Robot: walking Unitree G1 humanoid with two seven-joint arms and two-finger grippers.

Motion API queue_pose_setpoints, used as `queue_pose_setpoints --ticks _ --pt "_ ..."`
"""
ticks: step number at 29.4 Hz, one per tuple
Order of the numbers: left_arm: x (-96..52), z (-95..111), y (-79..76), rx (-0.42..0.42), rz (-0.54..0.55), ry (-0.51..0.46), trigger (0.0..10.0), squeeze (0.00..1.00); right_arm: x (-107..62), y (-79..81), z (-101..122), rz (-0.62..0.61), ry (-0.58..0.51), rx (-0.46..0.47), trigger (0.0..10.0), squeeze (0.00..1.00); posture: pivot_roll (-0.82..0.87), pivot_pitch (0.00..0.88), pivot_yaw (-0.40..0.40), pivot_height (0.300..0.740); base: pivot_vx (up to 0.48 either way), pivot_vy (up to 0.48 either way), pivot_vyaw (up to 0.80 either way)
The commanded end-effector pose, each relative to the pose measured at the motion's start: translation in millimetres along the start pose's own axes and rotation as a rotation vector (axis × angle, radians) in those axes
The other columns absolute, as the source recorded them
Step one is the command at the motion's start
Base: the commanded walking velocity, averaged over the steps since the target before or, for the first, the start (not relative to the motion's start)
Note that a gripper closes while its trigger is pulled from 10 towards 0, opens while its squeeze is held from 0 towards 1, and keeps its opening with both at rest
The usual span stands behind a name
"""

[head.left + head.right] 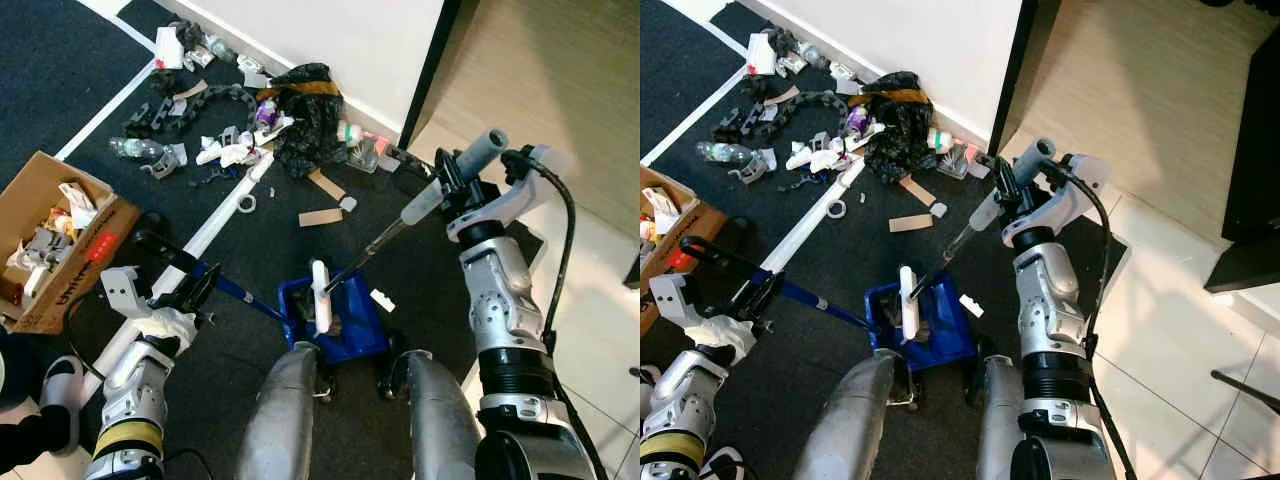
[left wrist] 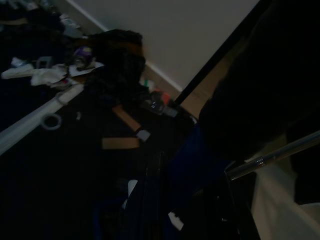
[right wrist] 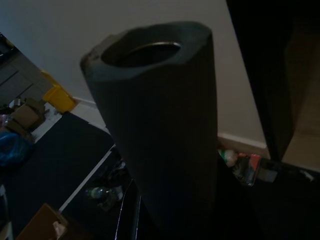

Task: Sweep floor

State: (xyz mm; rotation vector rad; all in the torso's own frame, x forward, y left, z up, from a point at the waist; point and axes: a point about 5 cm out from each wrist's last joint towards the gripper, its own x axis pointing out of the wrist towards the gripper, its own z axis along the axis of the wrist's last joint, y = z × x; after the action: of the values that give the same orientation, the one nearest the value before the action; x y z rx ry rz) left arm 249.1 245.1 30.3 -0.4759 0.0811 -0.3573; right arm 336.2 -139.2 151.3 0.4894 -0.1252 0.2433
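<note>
Nearest the robot's legs, a blue dustpan [image 1: 335, 320] sits on the dark floor [image 1: 250, 250] with the broom [image 1: 322, 295] head in it. The left gripper [image 1: 185, 290] is closed on the dustpan's blue handle; the right gripper [image 1: 455, 185] clamps the broom's grey handle, its head below the jaws. A little debris seems collected. Far beyond, the litter pile [image 1: 250, 120] by the wall [image 1: 350, 40] remains, so most sweeping is left.

A: Both eye views are bright and sharp, evenly lit; soft shadows only, some bending at the edges.
B: The wrist views are very dim; the near broom handle [image 3: 155, 125] is blurred.
</note>
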Motion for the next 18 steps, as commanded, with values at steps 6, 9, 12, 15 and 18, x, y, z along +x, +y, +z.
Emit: queue_pose_setpoints --ticks 6,9,12,15,18 --pt "9.5 -42 -32.0 -0.254 -0.197 0.081 10.0 0.0 1.1 -5.5 7 0.022 -0.045 0.104 10.0 0.0 0.04 0.279 -0.014 0.74 0.0 0.0 0.0" --pt "12.5 -39 -26.8 -0.244 -0.162 0.064 10.0 0.0 7.2 -16.9 41 0.049 -0.139 0.084 10.0 0.0 0.03 0.229 -0.031 0.74 0.0 0.0 0.0" --pt "12.1 -38 -22.5 -0.233 -0.131 0.057 10.0 0.0 9.4 -21.1 65 0.085 -0.175 0.019 10.0 0.0 0.03 0.208 -0.041 0.74 0.0 0.0 0.0" --pt "12.3 -36 -19.1 -0.221 -0.103 0.039 10.0 0.0 9.4 -25.9 94 0.134 -0.196 -0.108 10.0 0.0 0.03 0.18 -0.058 0.74 0.0 0.0 0.0" --pt "11.9 -36 -18.2 -0.218 -0.097 0.036 10.0 0.0 8.9 -27.3 99 0.139 -0.198 -0.147 10.0 0.0 0.03 0.173 -0.061 0.74 0.0 0.0 0.0"
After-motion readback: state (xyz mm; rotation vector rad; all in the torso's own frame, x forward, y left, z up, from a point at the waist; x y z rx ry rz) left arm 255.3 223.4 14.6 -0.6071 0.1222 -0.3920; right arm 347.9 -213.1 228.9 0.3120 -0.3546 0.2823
